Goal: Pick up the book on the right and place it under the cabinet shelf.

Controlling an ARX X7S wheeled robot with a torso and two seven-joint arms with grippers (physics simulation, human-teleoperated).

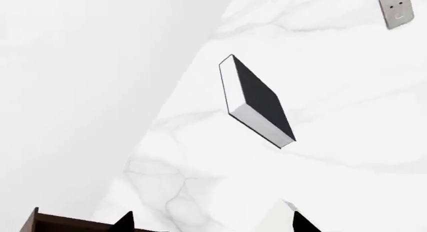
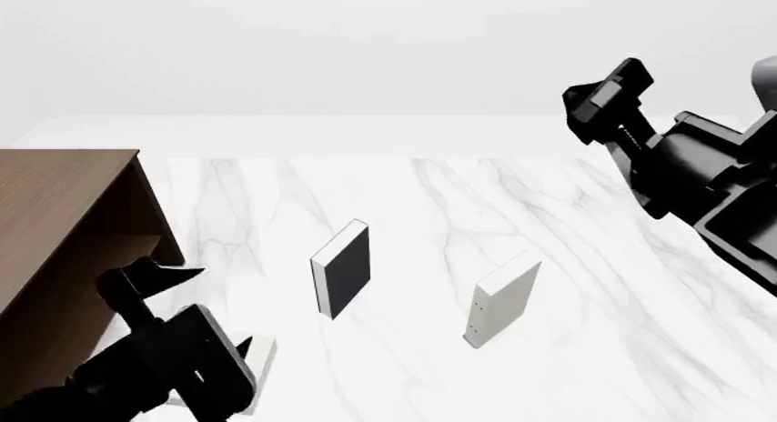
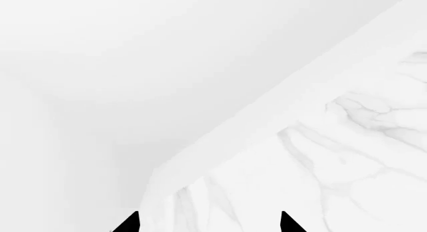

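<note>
Marble table [image 2: 583, 204], white with grey veins.

Three books are on it, two of them upright. Black book [image 2: 341, 269] near the middle. Book [image 2: 500, 299], thin and pale grey-white, plain cover, stands to the right of the black one and well apart from it, closer to the near edge than the far edge. It stands free, touched by neither claw. Third pale book [image 2: 257, 360] near the near-left part of the table, mostly hidden behind the left arm.

Cabinet [image 2: 61, 222], dark brown wood, at the table's left edge, open side facing the table's middle. Its inside is partly visible from the head view.

Left claw [image 2: 152, 278] low, just in front of the cabinet, at the near-left. In the left wrist view both fingertips [image 1: 125, 222] show apart with a wide gap, nothing between them.

Right claw [image 2: 603, 96] raised high over the far-right part of the table, well apart from the book. Right wrist view shows its two tips [image 3: 129, 223] spread, nothing held, looking at the far table edge and a blank wall.
</note>
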